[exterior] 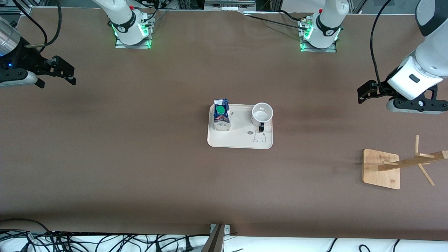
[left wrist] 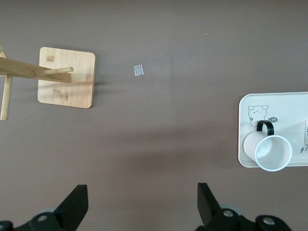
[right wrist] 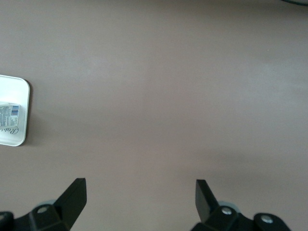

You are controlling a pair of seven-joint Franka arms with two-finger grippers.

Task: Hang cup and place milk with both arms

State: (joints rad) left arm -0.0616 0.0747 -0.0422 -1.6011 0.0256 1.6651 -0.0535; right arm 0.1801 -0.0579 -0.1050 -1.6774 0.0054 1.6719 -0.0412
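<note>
One cup (exterior: pixel 262 113), a small white mug with a black loop handle, stands upright and mouth-up on a cream tray (exterior: pixel 241 141) at the middle of the table (exterior: pixel 140 157), its handle pointing to about 6 o'clock in the front view. One milk carton (exterior: pixel 222 115), dark blue on top with a round green cap and white printed sides, stands upright on the same tray at the cup's 9 o'clock, toward the right arm's end, with a bare strip of tray between them. A little bear drawing is printed on the tray nearer the front camera than the cup. One wooden mug rack (exterior: pixel 402 164), a square base with a post and pegs, stands on the table toward the left arm's end, at roughly 4 o'clock from the tray and well apart from it. Two claws are in view. The left claw (exterior: pixel 364 94) hangs over bare table at the tray's 3 o'clock, its fingers (left wrist: pixel 74 207) spread wide and holding nothing. The right claw (exterior: pixel 64 71) hangs over bare table at about 10 o'clock from the tray, its fingers (right wrist: pixel 72 197) likewise spread and empty. The table is covered in plain brown material; two arm bases lit green sit along its 12 o'clock edge, and black cables lie along the 6 o'clock edge.
</note>
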